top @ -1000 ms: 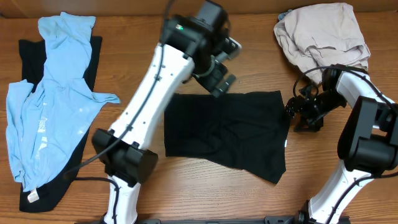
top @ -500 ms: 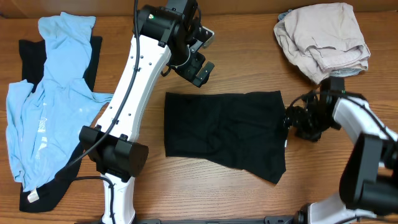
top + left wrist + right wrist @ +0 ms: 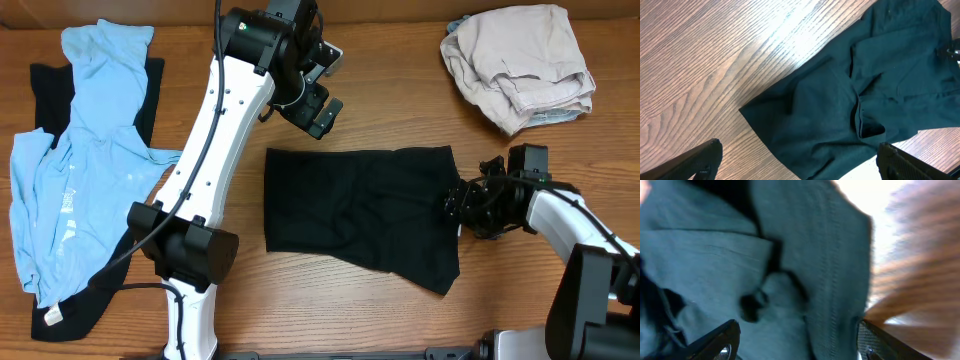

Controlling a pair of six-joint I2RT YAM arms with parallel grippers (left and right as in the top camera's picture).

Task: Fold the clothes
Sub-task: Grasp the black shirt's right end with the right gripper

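The black shirt (image 3: 360, 215) lies folded at the centre of the surface (image 3: 400, 110). The left gripper (image 3: 332, 88) hangs above the shirt's far left corner, jaws wide and empty. The right gripper (image 3: 462, 205) sits at the shirt's right edge, jaws apart over the cloth.

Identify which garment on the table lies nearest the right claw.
The flat black shirt in the middle: its right edge lies at the right claw. The beige garment sits farther off at the back, and the light blue one lies far left.
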